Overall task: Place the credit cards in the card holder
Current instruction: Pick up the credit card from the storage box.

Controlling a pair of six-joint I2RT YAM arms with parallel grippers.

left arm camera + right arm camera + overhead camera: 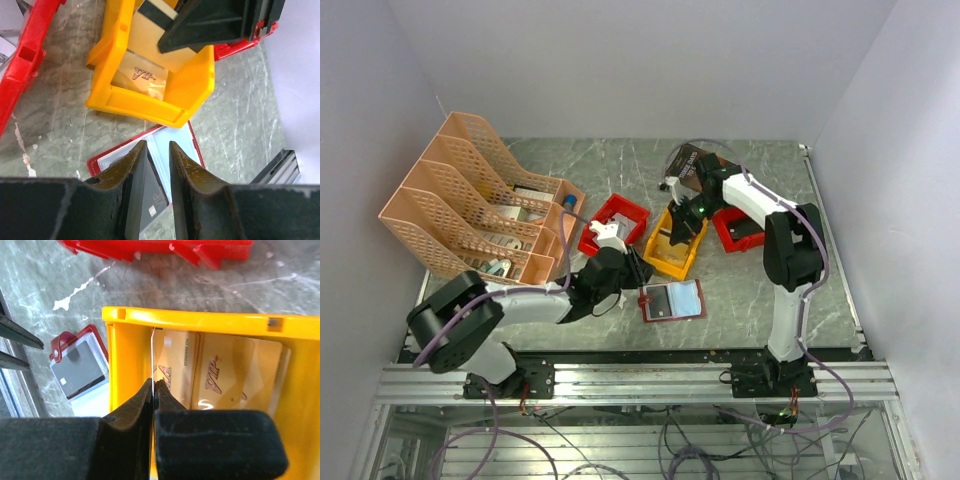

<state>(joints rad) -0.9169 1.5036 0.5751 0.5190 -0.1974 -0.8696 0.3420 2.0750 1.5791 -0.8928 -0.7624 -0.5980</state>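
Jaws on the right gripper were pinched shut on a pale card, thin edge up, right against the left wall of the yellow bin. Just beside it I could see more gold credit cards with VIP lettering lying inside that bin, overlapping one another. From above, I had the right arm reaching in from the far side, with the bin sitting between two red bins on the marbled table. Over on my left, the card holder lay open and flat on the table just in front of the yellow bin, pale pockets up, a dark card resting on the inner face. The left gripper was above the table by the holder's far-left corner, fingers a little apart and the dark card showing in the gap. Whether they were gripping anything, I couldn't tell.
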